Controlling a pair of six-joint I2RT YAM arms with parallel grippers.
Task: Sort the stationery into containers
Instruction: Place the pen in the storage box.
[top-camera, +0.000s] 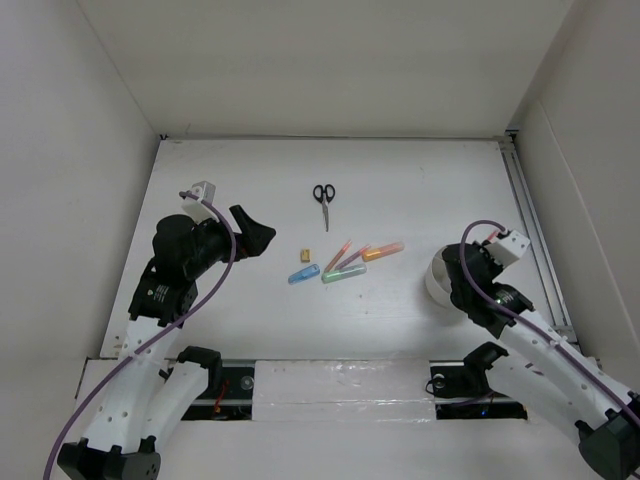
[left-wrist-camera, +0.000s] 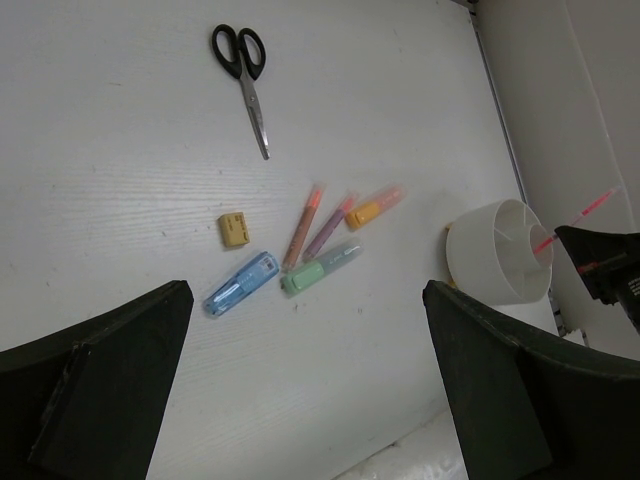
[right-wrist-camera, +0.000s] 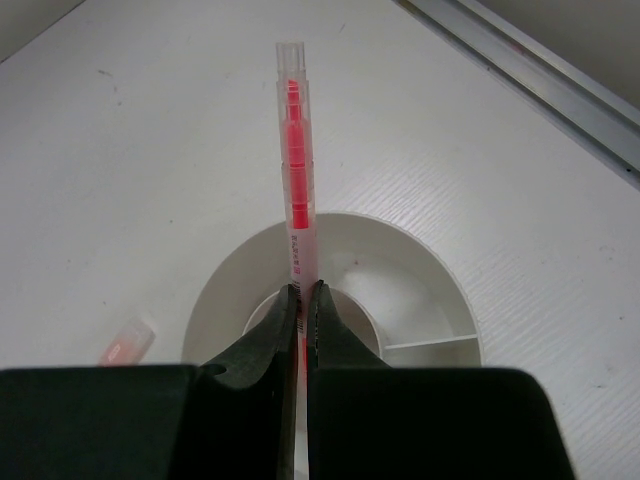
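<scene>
Found red pen (right-wrist-camera: 296, 170) pinched near its middle by right gripper (right-wrist-camera: 300, 300) over cup (right-wrist-camera: 440, 270), left gripper (left-wrist-camera: 300, 330) agape. Judged light, stiff, slick.

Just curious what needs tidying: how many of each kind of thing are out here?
Scissors: 1
Pens: 3 (orange pen, purple pen, red pen)
Markers: 3 (blue marker, green marker, orange marker)
Yellow block: 1
Cup: 1
Total: 9

Scissors (top-camera: 323, 193) behind markers (top-camera: 343, 273); cup (top-camera: 432, 285) rightward.
</scene>
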